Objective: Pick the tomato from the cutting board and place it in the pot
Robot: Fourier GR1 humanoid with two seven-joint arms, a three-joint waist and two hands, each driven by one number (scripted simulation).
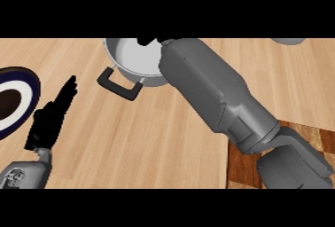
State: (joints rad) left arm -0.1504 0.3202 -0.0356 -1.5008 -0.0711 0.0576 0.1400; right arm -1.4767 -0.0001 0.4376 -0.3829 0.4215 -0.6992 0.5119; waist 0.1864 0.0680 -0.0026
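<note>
The steel pot (131, 55) with a black handle (119, 85) stands at the top middle of the counter. My right forearm (209, 88) reaches diagonally over the pot's right side. Only a small black part of my right hand (148, 41) shows, above the pot's inside at the picture's top edge. No tomato shows anywhere; whether the hand holds it is hidden. The checkered wooden cutting board (314, 137) lies at the lower right, largely covered by my arm. My left hand (52, 115) rests open at the left, fingers pointing up.
A plate (16, 99) with a dark blue rim and a brown centre lies at the left edge, close to my left hand. A grey object (289, 41) is cut off at the top right. Bare wooden counter lies between the pot and the left hand.
</note>
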